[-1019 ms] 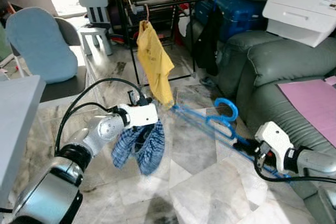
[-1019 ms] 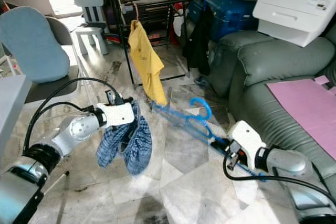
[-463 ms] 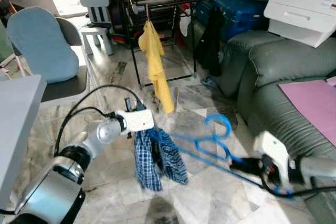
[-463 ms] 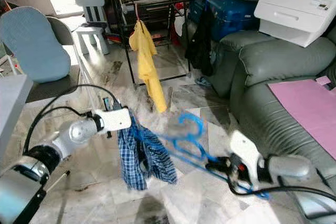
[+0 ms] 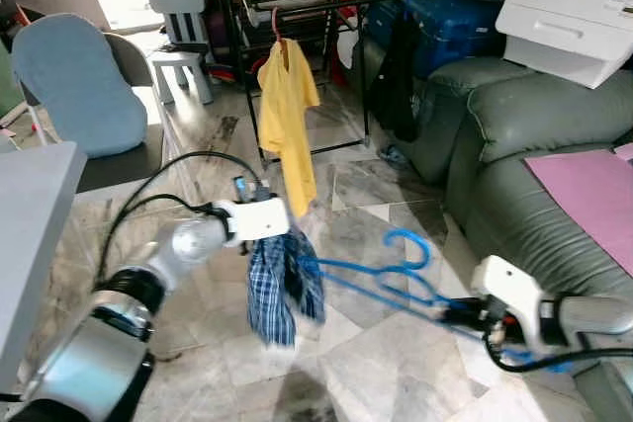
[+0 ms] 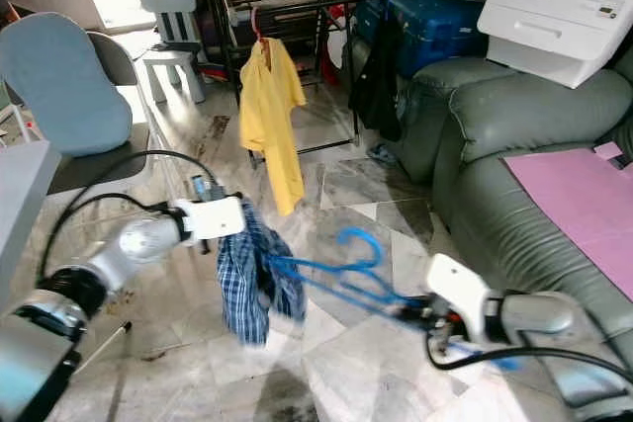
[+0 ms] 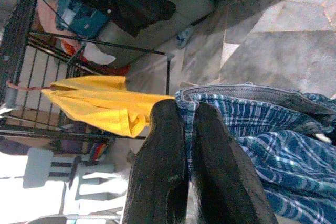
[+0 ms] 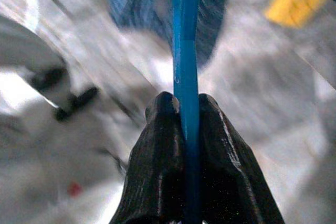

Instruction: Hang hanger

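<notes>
The left gripper (image 7: 186, 129) pinches the blue checked cloth garment (image 5: 280, 284); to its right, the right gripper (image 8: 186, 111) clamps the blue plastic hanger (image 5: 381, 279).

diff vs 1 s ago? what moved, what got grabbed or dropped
The blue hanger swung toward the plaid garment, and its far end now reaches into the cloth. The garment went from spread out to hanging narrow. Nothing was grabbed or dropped: the left hand still pinches the garment, the right hand still clamps the hanger. The yellow shirt stays on the rack.

Marble floor (image 5: 396, 363); rack (image 5: 287, 7); sofa (image 5: 534, 145)
</notes>
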You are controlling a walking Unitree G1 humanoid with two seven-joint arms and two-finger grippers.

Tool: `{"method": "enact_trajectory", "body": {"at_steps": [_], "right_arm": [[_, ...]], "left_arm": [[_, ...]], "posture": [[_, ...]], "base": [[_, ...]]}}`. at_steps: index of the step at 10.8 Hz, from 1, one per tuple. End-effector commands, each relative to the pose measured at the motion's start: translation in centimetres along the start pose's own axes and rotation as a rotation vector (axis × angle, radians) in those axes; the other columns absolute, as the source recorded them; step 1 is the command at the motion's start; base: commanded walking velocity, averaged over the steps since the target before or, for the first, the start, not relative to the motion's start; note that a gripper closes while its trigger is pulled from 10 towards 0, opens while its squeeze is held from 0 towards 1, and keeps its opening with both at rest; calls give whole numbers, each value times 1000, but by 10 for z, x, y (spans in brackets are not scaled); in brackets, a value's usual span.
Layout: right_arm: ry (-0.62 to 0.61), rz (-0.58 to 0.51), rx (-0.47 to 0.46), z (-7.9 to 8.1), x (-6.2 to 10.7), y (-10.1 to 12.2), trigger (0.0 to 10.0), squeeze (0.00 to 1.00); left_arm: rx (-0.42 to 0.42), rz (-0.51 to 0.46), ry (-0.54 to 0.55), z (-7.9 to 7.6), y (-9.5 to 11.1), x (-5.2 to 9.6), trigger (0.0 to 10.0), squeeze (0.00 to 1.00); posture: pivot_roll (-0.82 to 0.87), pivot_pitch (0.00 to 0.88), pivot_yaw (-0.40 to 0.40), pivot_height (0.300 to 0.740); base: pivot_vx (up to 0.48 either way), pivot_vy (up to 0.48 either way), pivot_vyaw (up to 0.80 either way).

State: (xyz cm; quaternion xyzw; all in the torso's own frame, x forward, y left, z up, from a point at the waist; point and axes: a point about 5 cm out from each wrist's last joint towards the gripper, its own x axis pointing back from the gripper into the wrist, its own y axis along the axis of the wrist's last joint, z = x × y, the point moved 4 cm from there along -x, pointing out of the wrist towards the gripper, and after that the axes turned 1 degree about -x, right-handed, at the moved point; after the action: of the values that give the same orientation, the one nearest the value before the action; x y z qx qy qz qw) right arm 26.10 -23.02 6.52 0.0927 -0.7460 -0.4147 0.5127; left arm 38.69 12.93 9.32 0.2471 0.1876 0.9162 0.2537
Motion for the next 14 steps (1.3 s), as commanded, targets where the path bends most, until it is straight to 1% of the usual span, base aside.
{"method": "enact_trajectory", "body": {"at_steps": [1, 2, 3, 4, 5, 6, 7, 8, 9, 10, 11, 12, 14], "right_arm": [[-69, 13, 45, -12, -1, 2, 10000, 0], [-94, -4, 49, -15, -3, 4, 10000, 0], [-111, -8, 43, -18, -4, 4, 10000, 0], [-115, -10, 47, -20, -6, 4, 10000, 0], [-104, -34, 51, -19, -6, 10, 10000, 0], [-68, -82, 57, -17, -4, 21, 10000, 0], [-29, -103, 72, -14, 0, 28, 10000, 0], [-10, -107, 77, -12, 3, 31, 10000, 0], [-2, -118, 80, -11, 6, 34, 10000, 0], [1, -131, 82, -11, 9, 38, 10000, 0], [-2, -133, 85, -11, 9, 39, 10000, 0], [-17, -133, 90, -14, 4, 38, 10000, 0], [-19, -134, 89, -13, -5, 38, 10000, 0]], "left_arm": [[10, -40, 24, 11, 5, 3, 10000, 0], [41, -106, 42, 19, 15, 5, 10000, 0], [45, -130, 40, 20, 19, 5, 10000, 0], [41, -164, 16, 19, 26, 5, 10000, 0], [63, -157, 8, 16, 26, 4, 10000, 0], [149, -62, 43, 14, 12, -1, 10000, 0], [259, 30, 76, 10, -2, -4, 10000, 0], [333, 75, 110, 9, -8, -5, 10000, 0], [379, 95, 121, 6, -10, -7, 10000, 0], [475, 118, 156, 5, -11, -9, 10000, 0], [494, 105, 150, 5, -8, -11, 10000, 0], [535, 72, 120, 3, -1, -14, 10000, 0], [581, 37, 101, 4, 5, -15, 10000, 0]], "posture": [[-177, 0, 76, 740], [-176, 0, 73, 740], [-174, 0, 72, 740], [-165, 0, 65, 740], [-163, 0, 65, 740], [-167, 0, 67, 740], [-174, 0, 71, 740], [-177, 0, 75, 740], [-179, 0, 78, 740], [-180, 0, 82, 740], [-179, 0, 82, 740], [-174, 0, 81, 740], [-169, 0, 83, 740]], "base": [[0, 0, 0], [0, 0, 0], [0, 0, 0], [0, 0, 0], [0, 0, 0], [0, 0, 0], [0, 0, 0], [0, 0, 0], [0, 0, 0], [0, 0, 0], [0, 0, 0], [0, 0, 0], [0, 0, 0]]}}
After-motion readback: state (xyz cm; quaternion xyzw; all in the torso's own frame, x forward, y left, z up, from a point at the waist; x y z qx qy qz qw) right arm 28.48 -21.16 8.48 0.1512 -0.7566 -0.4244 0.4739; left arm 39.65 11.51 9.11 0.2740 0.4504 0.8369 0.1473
